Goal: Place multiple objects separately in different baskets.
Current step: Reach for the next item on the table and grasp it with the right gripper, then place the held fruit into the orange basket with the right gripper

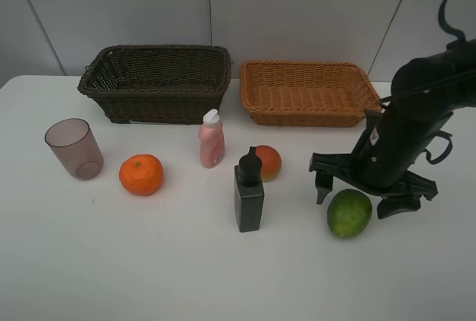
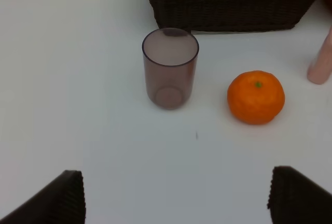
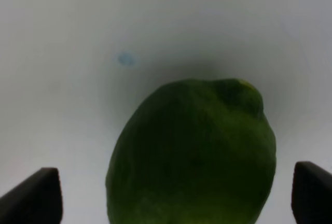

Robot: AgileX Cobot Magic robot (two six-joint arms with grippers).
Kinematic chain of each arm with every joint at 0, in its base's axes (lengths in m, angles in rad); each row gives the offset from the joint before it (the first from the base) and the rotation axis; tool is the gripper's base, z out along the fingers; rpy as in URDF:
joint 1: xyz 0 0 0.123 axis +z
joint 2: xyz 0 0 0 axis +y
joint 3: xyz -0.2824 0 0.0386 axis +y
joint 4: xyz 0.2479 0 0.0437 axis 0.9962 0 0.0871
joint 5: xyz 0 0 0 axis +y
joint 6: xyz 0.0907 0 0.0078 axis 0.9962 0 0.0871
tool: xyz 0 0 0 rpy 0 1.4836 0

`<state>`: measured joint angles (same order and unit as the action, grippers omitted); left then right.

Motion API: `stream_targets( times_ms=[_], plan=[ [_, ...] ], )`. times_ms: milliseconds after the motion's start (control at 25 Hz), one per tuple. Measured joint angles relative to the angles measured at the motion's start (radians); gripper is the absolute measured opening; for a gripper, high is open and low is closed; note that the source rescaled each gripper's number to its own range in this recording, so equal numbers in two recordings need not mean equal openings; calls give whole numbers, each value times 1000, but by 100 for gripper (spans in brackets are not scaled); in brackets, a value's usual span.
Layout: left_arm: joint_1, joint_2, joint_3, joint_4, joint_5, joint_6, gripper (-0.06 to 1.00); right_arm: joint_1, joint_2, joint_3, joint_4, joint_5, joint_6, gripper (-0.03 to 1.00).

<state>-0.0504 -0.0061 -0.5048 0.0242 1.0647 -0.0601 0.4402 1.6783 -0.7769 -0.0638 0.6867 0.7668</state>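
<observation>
Right gripper [image 1: 355,200], jaws wide apart, straddles the green lime [image 1: 349,214] near the white table's [image 1: 149,269] front right, bare tabletop separating it from the tan basket [image 1: 312,117] behind. Left gripper [image 2: 179,198], also spread, faces the purplish cup [image 2: 170,71].

High camera overlooks the table [image 1: 186,276]; right wrist camera sees its green fruit [image 3: 192,151] close up.

The tabletop [image 1: 186,276] is lit brightly and evenly; only soft shadows are cast. The lime [image 3: 192,156] is rendered blurred at close range.
</observation>
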Motion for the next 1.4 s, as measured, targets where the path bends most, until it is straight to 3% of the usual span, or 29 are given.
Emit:
stream_targets(
  times_ms=[600,720,880,1400],
  plan=[
    [0,0,0,0,0,0,92,0,138,-2,-30,-51,26,93],
    [0,0,0,0,0,0,92,0,142,-2,-29,-65,26,86],
    [0,0,0,0,0,0,92,0,148,-2,-29,-78,26,59],
    [0,0,0,0,0,0,92,0,149,-2,-29,-80,26,59]
  ],
)
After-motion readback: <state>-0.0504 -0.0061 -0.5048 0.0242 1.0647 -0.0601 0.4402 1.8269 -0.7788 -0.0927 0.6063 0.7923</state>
